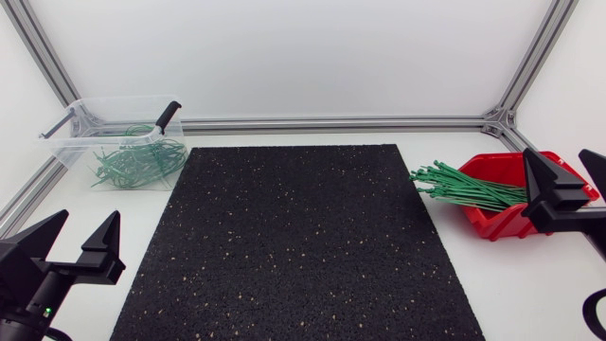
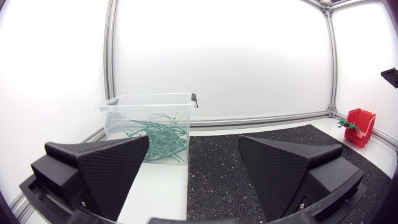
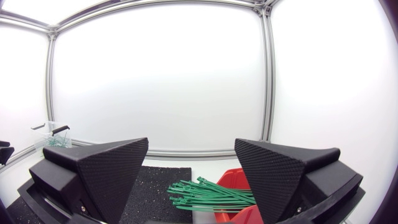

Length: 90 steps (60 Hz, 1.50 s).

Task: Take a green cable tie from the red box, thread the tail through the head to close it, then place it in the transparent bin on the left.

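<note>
Box (image 1: pixel 497 224) partly hidden, right end effector (image 1: pixel 557 157) cropped

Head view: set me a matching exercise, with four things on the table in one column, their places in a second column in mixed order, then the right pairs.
Things
1. red box
2. transparent bin
3. black mat
4. straight green cable ties

Places
A. middle of the table
B. poking out of the red box toward the mat
C. far left corner, with curled green ties inside
D. right side, just past the mat's edge

Pairs: 1-D; 2-C; 3-A; 4-B
</note>
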Each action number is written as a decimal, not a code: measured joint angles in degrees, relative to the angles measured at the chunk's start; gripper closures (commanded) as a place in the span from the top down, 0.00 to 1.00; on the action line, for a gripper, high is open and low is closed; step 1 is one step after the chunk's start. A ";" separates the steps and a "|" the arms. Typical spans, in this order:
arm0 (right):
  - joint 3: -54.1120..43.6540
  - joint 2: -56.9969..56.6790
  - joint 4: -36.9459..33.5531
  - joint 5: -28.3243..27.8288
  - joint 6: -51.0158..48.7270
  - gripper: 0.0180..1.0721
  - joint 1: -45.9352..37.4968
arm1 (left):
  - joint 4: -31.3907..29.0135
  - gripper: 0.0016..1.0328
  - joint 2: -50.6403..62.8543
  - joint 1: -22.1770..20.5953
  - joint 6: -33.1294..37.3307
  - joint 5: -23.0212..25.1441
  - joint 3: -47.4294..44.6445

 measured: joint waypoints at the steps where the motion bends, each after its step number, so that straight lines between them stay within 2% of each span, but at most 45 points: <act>1: 0.61 0.76 -0.15 0.15 0.02 0.96 0.00 | 0.00 0.97 0.00 0.00 0.00 0.00 0.00; 17: 13.40 13.31 -5.27 0.42 0.02 0.96 0.00 | -0.02 0.97 0.00 0.00 0.00 0.00 0.00; 31: 28.48 27.78 -17.77 -0.15 -5.25 0.96 0.00 | -0.02 0.97 0.00 0.00 0.00 0.00 0.00; 43: 38.07 38.16 -25.77 -6.10 -11.56 0.95 -2.99 | -0.02 0.97 0.00 0.00 0.00 0.00 0.00; 59: 52.61 53.77 -40.65 -7.67 -29.33 0.95 -5.99 | -0.02 0.97 0.00 0.00 0.00 0.00 0.00; 67: 56.89 59.43 -49.03 -13.38 -40.19 0.95 -6.78 | -0.04 0.97 0.00 -0.02 0.00 0.00 0.00; 78: 57.13 63.47 -53.77 -13.55 -54.42 0.95 -6.75 | -0.04 0.97 0.00 -0.17 0.00 0.00 0.00; 90: 56.57 66.42 -53.72 -12.37 -67.91 0.92 -6.73 | -0.04 0.97 0.00 -0.24 0.00 0.00 0.00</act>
